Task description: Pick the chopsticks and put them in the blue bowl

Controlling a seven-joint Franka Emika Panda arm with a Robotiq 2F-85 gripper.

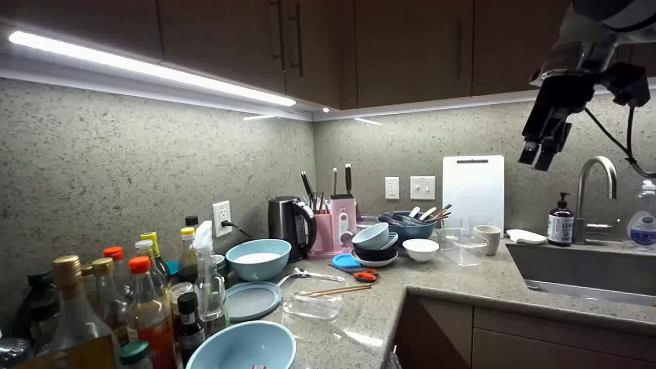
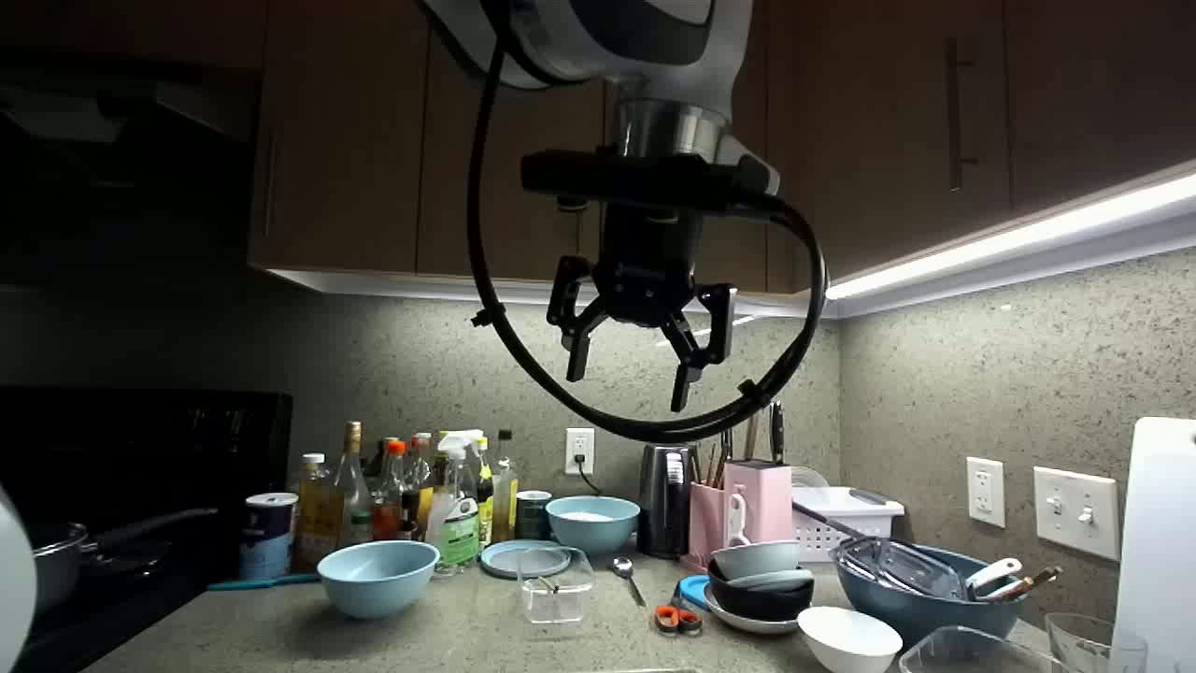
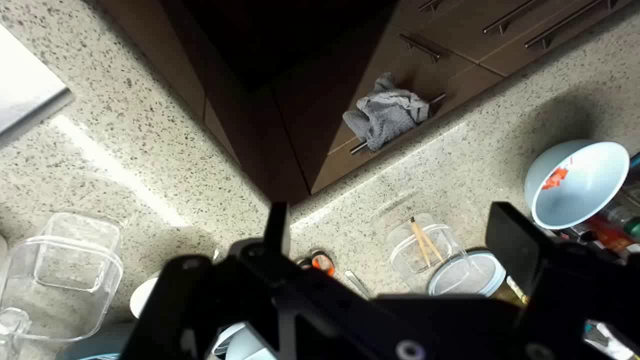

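Hung above the worktop (image 1: 371,312) with claw (image 2: 629,383) spread wide and unladen, well apart from wooden chopsticks (image 3: 420,240), probably light, stiff, best pinched mid-length.

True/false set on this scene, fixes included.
1. The black two-finger gripper is open and holds nothing. True.
2. The thin tan wooden chopsticks lie in the wide pale blue bowl. False: they are at a clear plastic container, ends jutting beyond it.
3. Orange-handled scissors lie on the speckled counter. True.
4. The white rectangular cutting board lies flat. False: it stands upright.
5. A gray cloth hangs on a metal handle. True.
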